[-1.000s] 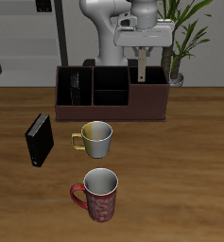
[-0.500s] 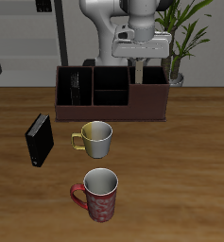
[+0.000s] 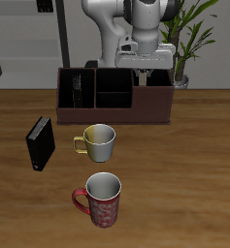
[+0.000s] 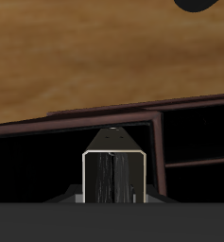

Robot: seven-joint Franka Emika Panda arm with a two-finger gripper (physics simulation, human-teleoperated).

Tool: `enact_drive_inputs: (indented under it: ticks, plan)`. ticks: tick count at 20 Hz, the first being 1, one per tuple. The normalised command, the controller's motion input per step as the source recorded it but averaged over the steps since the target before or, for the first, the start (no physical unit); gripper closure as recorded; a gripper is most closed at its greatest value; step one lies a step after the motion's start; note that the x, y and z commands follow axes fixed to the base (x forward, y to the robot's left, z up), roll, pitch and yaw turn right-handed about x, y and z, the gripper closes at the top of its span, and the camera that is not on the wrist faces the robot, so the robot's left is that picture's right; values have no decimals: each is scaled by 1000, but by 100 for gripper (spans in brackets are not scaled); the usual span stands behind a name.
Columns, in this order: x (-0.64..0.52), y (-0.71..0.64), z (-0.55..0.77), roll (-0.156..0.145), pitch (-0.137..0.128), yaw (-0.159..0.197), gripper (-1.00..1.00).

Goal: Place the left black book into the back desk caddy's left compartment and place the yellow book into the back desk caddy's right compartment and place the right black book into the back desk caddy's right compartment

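Wooden table, plant at the back. Going across — right black book stands on the table; yellow mug; red mug; caddy, a striped book in one end. My gripper hangs over the other end compartment, fingers closed on the left black book — its lower end inside.
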Motion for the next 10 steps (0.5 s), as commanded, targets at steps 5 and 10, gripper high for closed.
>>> enact_drive_inputs:
  ticks: [5,10]
  plan:
    - [-14,85,-150,61,25,-4,100]
    - [5,-17,-71,43,17,-5,-100]
